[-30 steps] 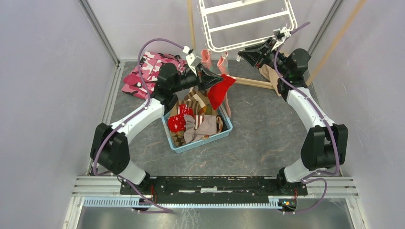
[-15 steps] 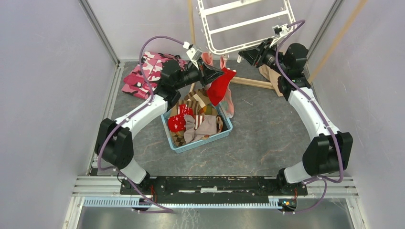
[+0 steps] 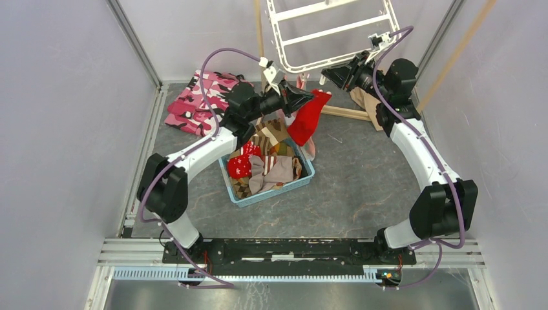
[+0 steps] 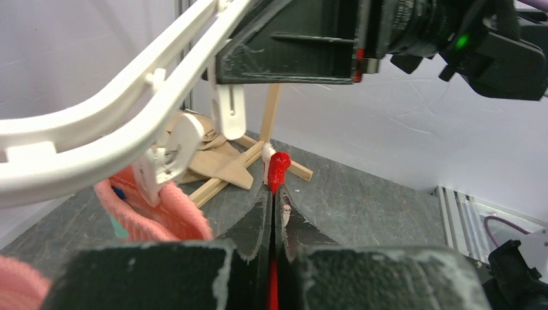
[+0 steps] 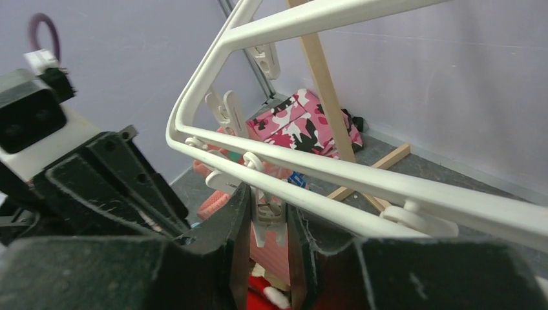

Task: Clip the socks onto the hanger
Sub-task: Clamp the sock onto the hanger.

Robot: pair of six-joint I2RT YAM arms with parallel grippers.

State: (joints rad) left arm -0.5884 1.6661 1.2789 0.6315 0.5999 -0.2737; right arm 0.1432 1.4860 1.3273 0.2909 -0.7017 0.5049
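Hanging from the tightly clenched left gripper (image 3: 307,97), the red sock (image 3: 309,118) was held just beneath the near rim of the hanger (image 5: 388,187), above the blue basket (image 3: 274,192) of other socks (image 3: 265,165), while a white clip peg (image 5: 267,218) on that rim was squeezed between the fingers of the right gripper (image 5: 265,208).

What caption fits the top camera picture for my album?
Left gripper holds a red sock by the white hanger; right gripper pinches a clip peg.

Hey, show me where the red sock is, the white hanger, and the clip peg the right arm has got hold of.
red sock (image 3: 309,119), top external view, middle of the hanging fabric.
white hanger (image 3: 336,29), top external view, on a crossbar.
clip peg (image 5: 267,221), right wrist view, on the peg's body.
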